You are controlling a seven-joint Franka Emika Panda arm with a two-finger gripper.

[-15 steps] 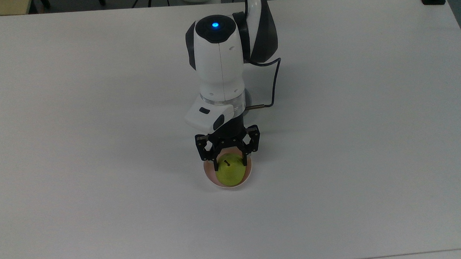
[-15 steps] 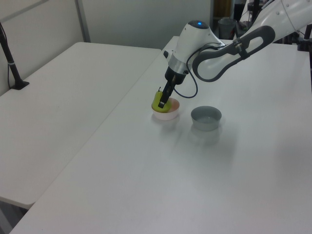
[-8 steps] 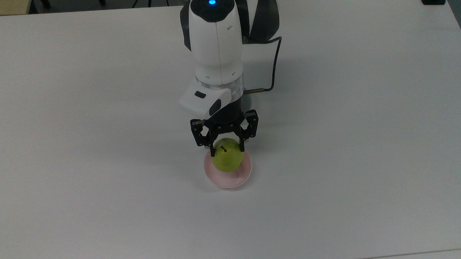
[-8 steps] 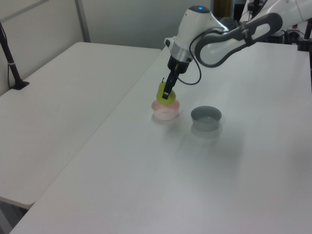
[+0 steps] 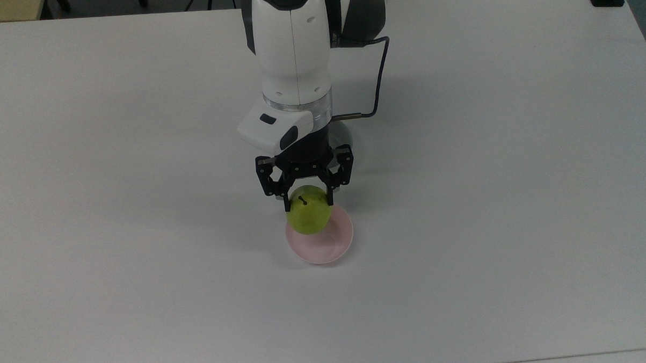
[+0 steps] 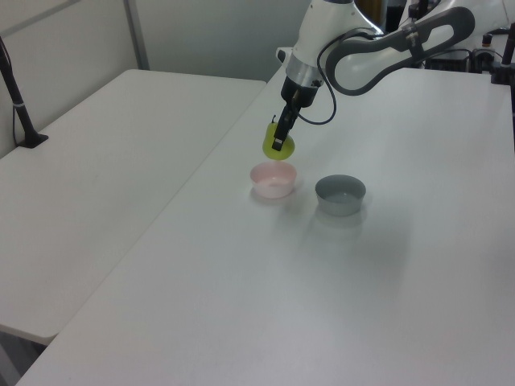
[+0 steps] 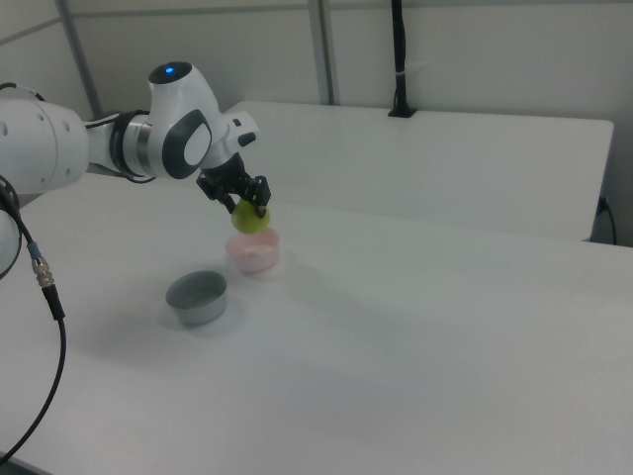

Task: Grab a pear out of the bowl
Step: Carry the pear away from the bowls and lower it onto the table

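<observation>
the end effector point(image 5: 307, 199) grips the pear point(image 5: 309, 216) between its two black fingers, stem up, clear of the bowl point(image 5: 330, 245). the pale pink bowl sits on the white surface point(image 5: 490, 197) just below the end effector, and a grey-blue bowl point(image 6: 339, 195) stands near it, to the left view's right.

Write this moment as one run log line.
gripper: shut on yellow-green pear | pear: above pale pink bowl, clear of it | grey-blue bowl: untouched
</observation>
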